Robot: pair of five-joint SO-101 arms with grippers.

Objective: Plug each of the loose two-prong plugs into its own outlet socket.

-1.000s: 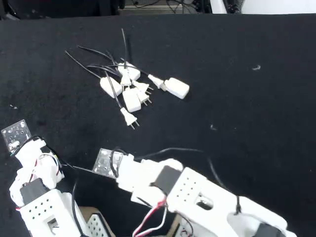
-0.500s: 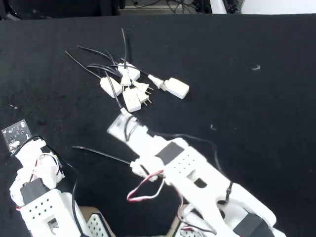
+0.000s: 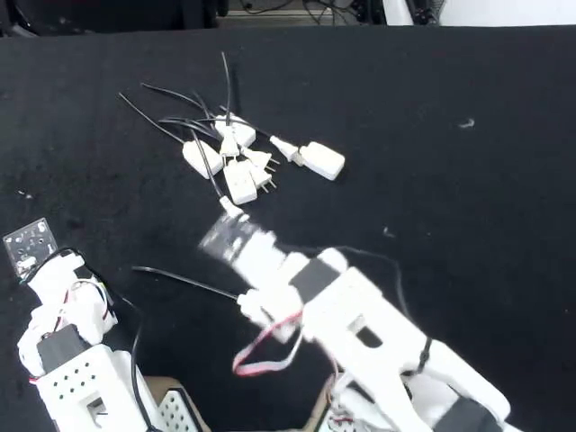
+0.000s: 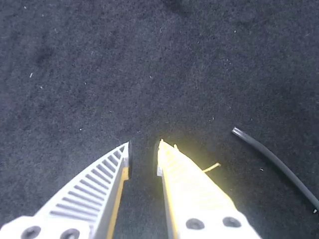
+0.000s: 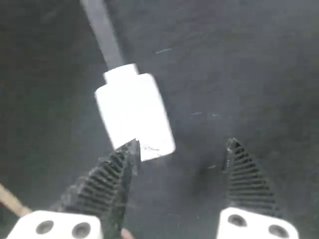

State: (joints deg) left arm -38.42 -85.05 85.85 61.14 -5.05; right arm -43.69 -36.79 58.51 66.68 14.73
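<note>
Several white sockets and two-prong plugs with black cords lie in a pile at the table's back left. One socket has a plug at its end. A loose plug lies nearest the arms. My right gripper hovers just in front of it. In the right wrist view that gripper is open, and the white plug with its black cord sits at one fingertip, not between the two. My left gripper is over bare cloth at the front left, open by a narrow gap and holding nothing.
The black cloth covers the table. A loose black wire lies beside the left gripper and also runs past the right arm's wrist. The left arm's body stands at the front left corner.
The right arm swung from the front of the table out toward the pile, bringing its gripper up to the nearest loose plug. The left arm stayed still.
</note>
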